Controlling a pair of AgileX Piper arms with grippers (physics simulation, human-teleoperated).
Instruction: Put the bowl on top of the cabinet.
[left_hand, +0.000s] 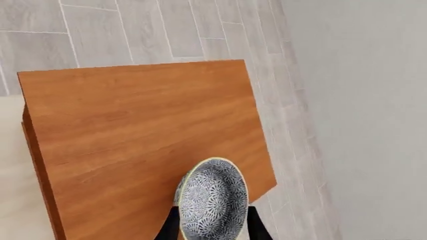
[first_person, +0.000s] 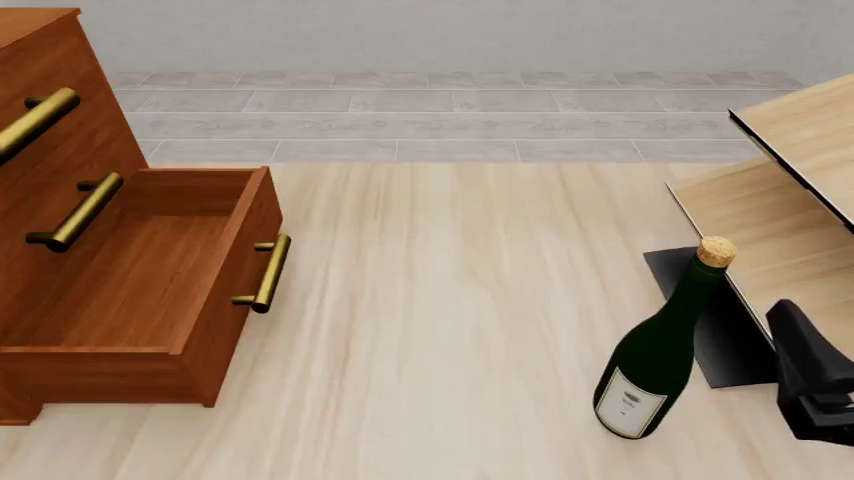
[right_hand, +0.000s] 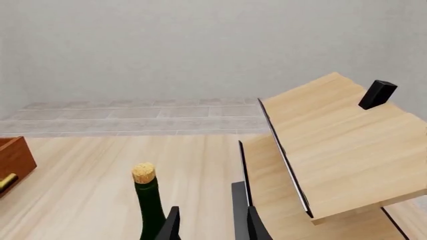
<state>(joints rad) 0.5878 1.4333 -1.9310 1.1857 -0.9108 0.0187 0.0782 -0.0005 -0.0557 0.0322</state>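
Observation:
In the left wrist view my left gripper (left_hand: 212, 231) is open around the bowl (left_hand: 212, 200), a small round one with a dense blue-black pattern and a pale rim. The bowl is upright, over the near part of the cabinet's flat reddish-brown top (left_hand: 147, 135). Whether it touches the top I cannot tell. The front view shows the cabinet (first_person: 80, 250) at the left with brass handles and one drawer (first_person: 147, 290) pulled open; bowl and left gripper are out of that view. My right gripper (right_hand: 210, 227) stands open and empty beside the bottle.
A dark green bottle (first_person: 661, 360) with a cork stands right of centre on the table, close to my right gripper (first_person: 807, 385). A pale wood shelf unit (first_person: 801, 200) fills the right side, with a small black block (right_hand: 377, 94) on its top.

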